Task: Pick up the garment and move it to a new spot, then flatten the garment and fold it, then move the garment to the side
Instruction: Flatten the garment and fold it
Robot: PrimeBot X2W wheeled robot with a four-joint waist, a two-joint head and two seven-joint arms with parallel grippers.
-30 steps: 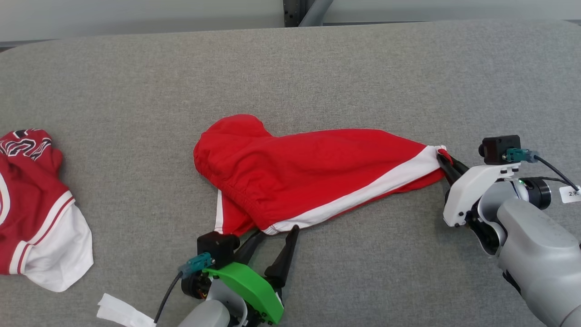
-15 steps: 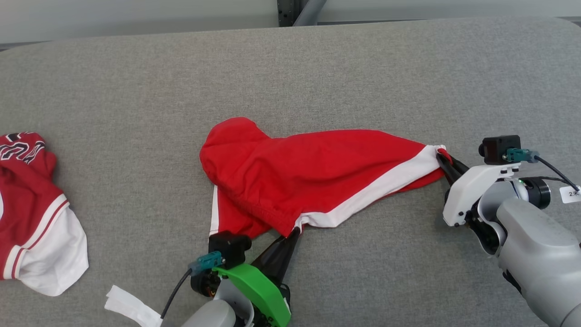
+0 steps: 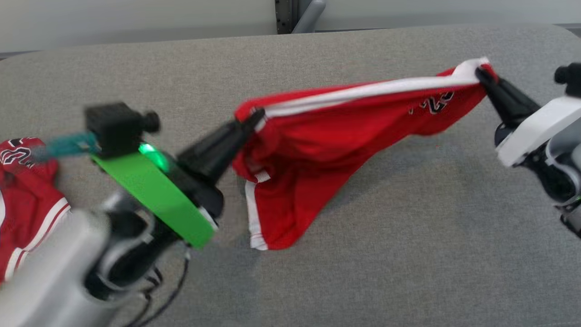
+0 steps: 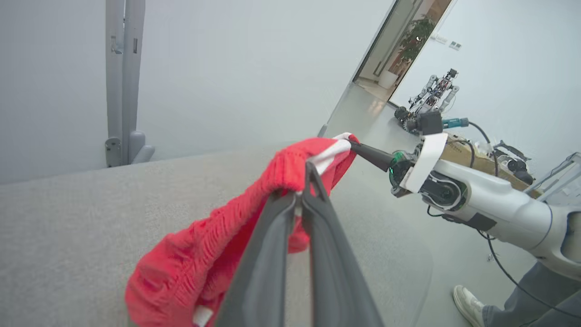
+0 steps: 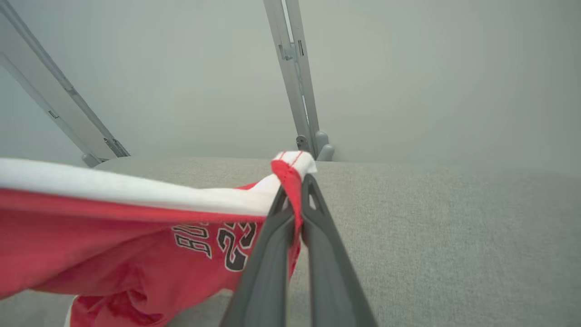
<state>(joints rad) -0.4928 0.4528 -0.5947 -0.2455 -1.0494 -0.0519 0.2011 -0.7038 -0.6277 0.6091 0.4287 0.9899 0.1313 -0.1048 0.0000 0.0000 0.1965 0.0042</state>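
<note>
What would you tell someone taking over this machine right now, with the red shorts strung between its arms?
Left end effector: shut on one end of the red shorts, at the waistband.
Right end effector: shut on the opposite corner.
Shorts stretched between them over the grey table, middle sagging.
Done: picked up. Left: set down at a new spot, flatten, fold, move aside.
</note>
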